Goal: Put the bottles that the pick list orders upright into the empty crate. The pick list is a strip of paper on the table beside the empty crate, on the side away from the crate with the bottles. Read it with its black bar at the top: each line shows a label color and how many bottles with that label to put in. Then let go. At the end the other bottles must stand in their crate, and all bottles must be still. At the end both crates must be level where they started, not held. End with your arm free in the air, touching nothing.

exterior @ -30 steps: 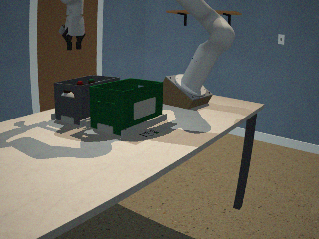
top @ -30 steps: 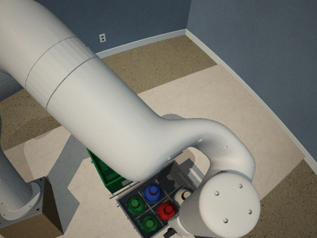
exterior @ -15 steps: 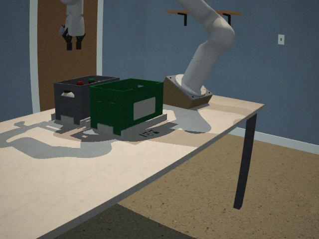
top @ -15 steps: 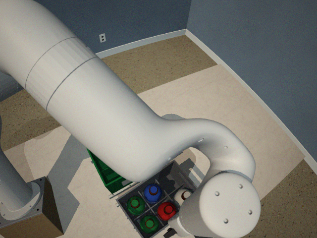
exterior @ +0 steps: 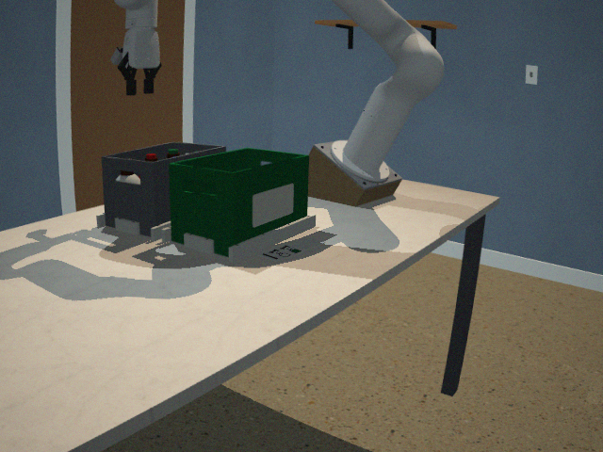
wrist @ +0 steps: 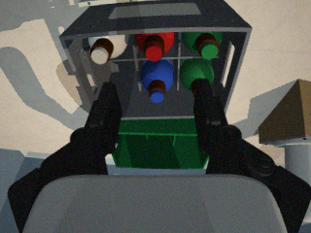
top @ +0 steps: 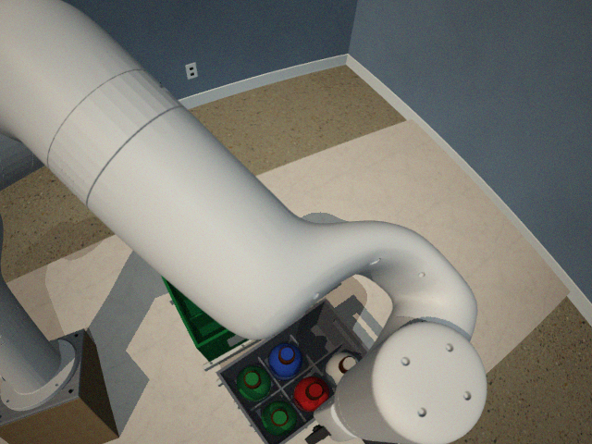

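The grey crate (top: 294,379) holds several upright bottles: two green (top: 252,382), one blue (top: 285,359), one red (top: 312,392) and one white (top: 343,365). The empty green crate (exterior: 238,199) stands beside the grey crate (exterior: 146,189). The pick list (exterior: 282,251) lies on the table by the green crate, too small to read. My gripper (exterior: 138,80) hangs high above the grey crate, open and empty. In the wrist view my gripper's fingers frame the blue bottle (wrist: 157,84), with the green crate (wrist: 158,149) below.
The robot's base block (exterior: 355,180) stands on the table behind the green crate. The table edge runs near the pick list. The arm hides most of the green crate (top: 201,325) in the top view.
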Robot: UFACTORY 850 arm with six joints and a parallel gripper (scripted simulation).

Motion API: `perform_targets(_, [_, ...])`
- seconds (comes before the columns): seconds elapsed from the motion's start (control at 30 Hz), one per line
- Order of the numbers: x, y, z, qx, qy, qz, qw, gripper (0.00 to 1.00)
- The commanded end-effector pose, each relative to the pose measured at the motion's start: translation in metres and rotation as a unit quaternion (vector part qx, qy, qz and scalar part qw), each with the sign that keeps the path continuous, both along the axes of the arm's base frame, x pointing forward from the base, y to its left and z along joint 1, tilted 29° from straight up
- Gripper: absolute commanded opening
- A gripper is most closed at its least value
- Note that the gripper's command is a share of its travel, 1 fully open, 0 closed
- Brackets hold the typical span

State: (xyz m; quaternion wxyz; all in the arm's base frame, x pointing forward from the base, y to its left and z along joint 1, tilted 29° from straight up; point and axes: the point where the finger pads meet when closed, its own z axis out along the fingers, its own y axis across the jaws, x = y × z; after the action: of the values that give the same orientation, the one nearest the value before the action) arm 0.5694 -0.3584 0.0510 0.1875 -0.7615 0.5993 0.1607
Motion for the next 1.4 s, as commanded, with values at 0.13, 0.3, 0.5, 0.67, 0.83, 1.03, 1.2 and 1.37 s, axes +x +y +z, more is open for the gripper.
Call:
perform_targets(0.13, [0.001, -0.001, 0.001, -0.001, -0.001, 0.0, 1.0, 0.65])
perform_targets(0.3, [0.001, -0.001, 0.001, -0.001, -0.001, 0.0, 1.0, 0.65])
perform_targets(0.5, [0.001, -0.001, 0.001, -0.001, -0.001, 0.0, 1.0, 0.65])
perform_targets(0.67, [0.012, 0.014, -0.006, 0.001, -0.033, 0.058, 0.998, 0.65])
perform_targets(0.83, [0.02, 0.026, -0.011, 0.002, -0.057, 0.102, 0.993, 0.65])
perform_targets(1.03, [0.036, 0.049, -0.021, 0.003, -0.102, 0.185, 0.977, 0.65])
perform_targets(1.2, [0.05, 0.068, -0.03, 0.005, -0.136, 0.249, 0.959, 0.65])
perform_targets(1.37, [0.058, 0.079, -0.035, 0.005, -0.156, 0.286, 0.945, 0.65])
